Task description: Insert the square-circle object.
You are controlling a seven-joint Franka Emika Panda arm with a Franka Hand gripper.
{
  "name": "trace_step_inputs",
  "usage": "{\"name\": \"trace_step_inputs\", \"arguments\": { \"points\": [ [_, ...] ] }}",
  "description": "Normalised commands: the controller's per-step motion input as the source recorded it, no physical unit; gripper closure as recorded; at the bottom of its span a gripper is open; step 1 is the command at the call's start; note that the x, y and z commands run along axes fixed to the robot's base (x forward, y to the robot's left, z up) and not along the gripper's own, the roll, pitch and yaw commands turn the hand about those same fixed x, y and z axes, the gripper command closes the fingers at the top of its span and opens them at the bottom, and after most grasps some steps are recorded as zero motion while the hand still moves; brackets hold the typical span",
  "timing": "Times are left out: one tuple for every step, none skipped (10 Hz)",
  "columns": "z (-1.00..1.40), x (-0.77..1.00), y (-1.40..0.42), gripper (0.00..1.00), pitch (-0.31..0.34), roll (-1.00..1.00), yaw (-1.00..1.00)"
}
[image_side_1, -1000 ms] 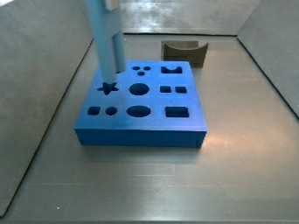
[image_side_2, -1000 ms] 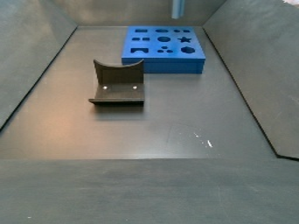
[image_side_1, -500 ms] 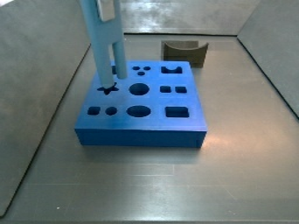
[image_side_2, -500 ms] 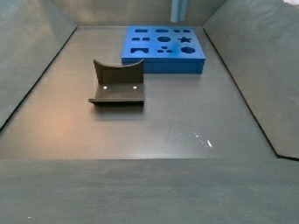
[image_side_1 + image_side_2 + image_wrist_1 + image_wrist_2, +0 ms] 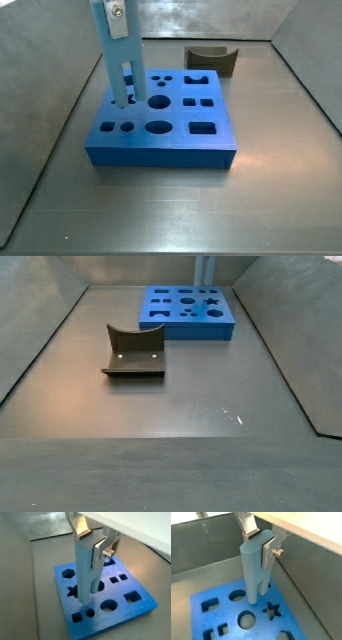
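The gripper (image 5: 93,543) clamps a long light-blue peg (image 5: 256,572) upright over the blue block (image 5: 160,125) near the counter's far edge; its lower tip hides the hole beneath, and the arm is cut off above, fixture (image 5: 134,352) well apart

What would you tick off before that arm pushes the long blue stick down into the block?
1. Piece gripped: the gripper is shut on the blue piece. Ok.
2. Piece upright: it hangs vertical in a side view. Ok.
3. Tip over the correct hole of the blue block: cannot tell.
4. Tip already inside a hole: no.
5. Fixture away from the block: ok.
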Motion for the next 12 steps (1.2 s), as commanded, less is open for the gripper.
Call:
{"name": "trace_step_inputs", "arguments": {
  "points": [
    [-0.06,0.0,-0.07,1.0,-0.061,-0.12,-0.99],
    [-0.12,0.0,-0.06,1.0,-0.117,-0.17,-0.94],
    [-0.13,0.0,-0.1,1.0,-0.11,-0.17,-0.9],
    [-0.19,-0.06,-0.15,1.0,-0.12,-0.21,-0.81],
    [-0.22,-0.13,-0.17,1.0,-0.084,-0.26,-0.72],
    [-0.05,-0.32,-0.17,1.0,-0.06,-0.18,-0.46],
    [-0.03,-0.42,-0.07,1.0,-0.069,-0.12,-0.34],
    [-0.07,-0.44,0.0,1.0,-0.077,-0.07,-0.25],
    [-0.14,-0.26,-0.01,1.0,-0.036,0.0,-0.27],
    [-0.29,-0.08,-0.08,1.0,-0.021,-0.06,-0.3],
    [-0.35,0.0,-0.16,1.0,-0.01,-0.16,-0.23],
    [-0.33,0.02,-0.14,1.0,0.0,-0.2,-0.1]
  ]
}}
